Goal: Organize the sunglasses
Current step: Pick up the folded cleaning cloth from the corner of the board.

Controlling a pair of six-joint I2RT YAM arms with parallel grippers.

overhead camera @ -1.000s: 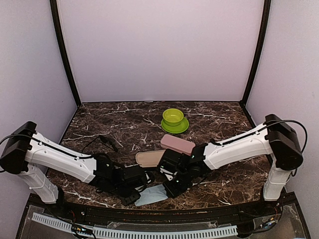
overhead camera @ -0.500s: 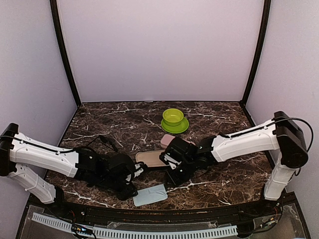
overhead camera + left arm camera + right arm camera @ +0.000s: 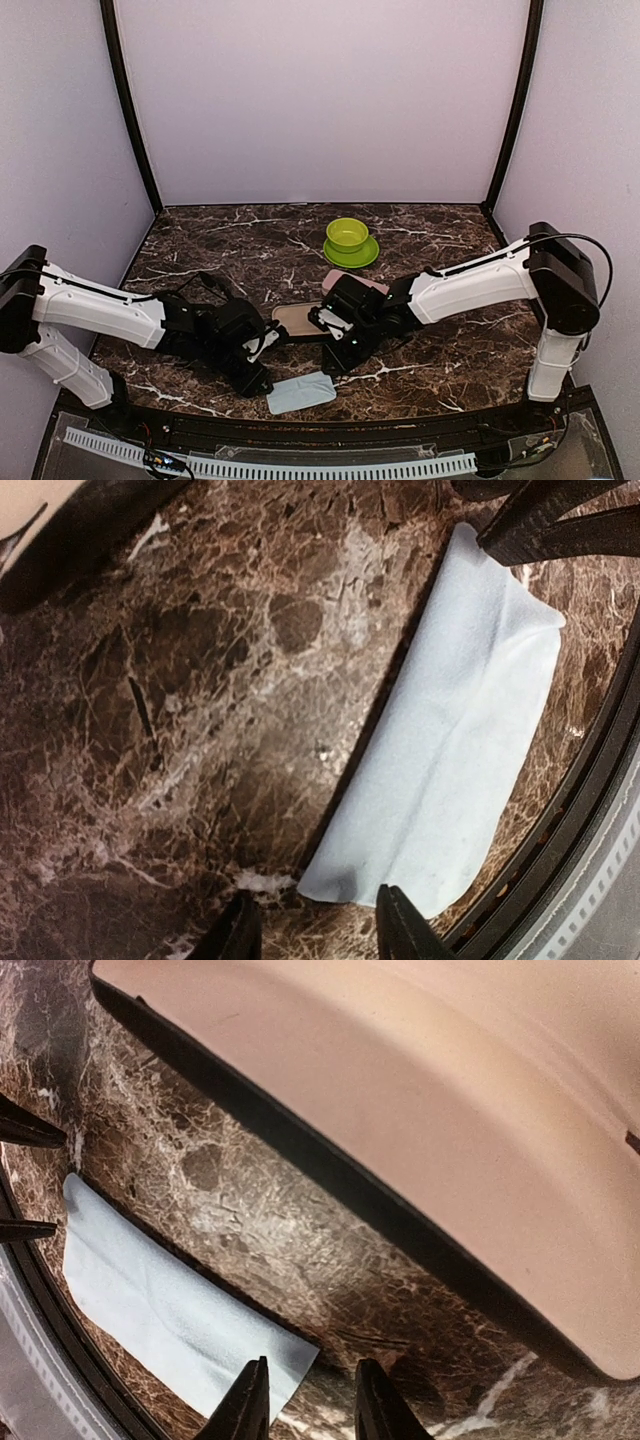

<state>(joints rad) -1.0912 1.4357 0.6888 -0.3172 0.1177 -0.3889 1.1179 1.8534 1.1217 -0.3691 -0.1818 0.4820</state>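
Top external: open pink case (image 3: 298,318) lies crosswise between both arms, right nearer | sunglasses: we cannot place them; thin dark shape (image 3: 212,283) behind left arm may be a pair | left gripper (image 3: 315,935), right gripper (image 3: 305,1405): jaws parted, empty, by pale cloth (image 3: 300,392)

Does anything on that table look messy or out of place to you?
Only small things. The pale blue cloth lies crooked by the front edge of the table, creased, with one corner folded over. The pink case appears to sit open in the middle. The green bowl stands upright on its saucer; nothing looks spilled.
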